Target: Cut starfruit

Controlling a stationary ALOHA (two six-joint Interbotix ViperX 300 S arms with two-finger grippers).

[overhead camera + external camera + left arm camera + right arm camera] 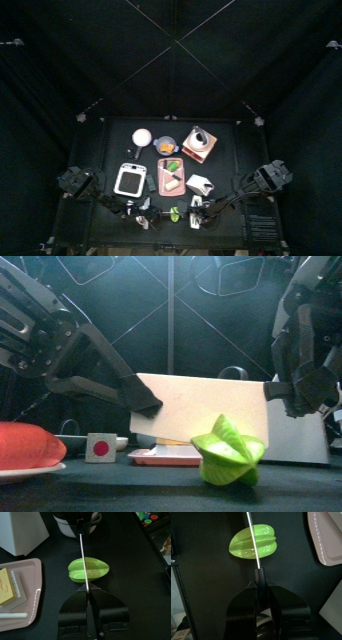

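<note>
While the starfruit is being cut, it sits on the bare black table near the front edge, between the two arms and just off the corner of the pink board. A thin pale line, seemingly a blade or wire, runs across the fruit in both wrist views, stretched between the left gripper and the right gripper. Each gripper's jaws appear pressed together on an end of that line, though how firmly they hold it I cannot tell. By my reading the cut has begun: the line is down in the fruit's middle, and pressing it down through the rest of the fruit is what remains. On the pink board lie a yellow sponge-like block and a white stick. In the front view a red piece rests on a white plate to the left, and a white box stands behind the fruit
</note>
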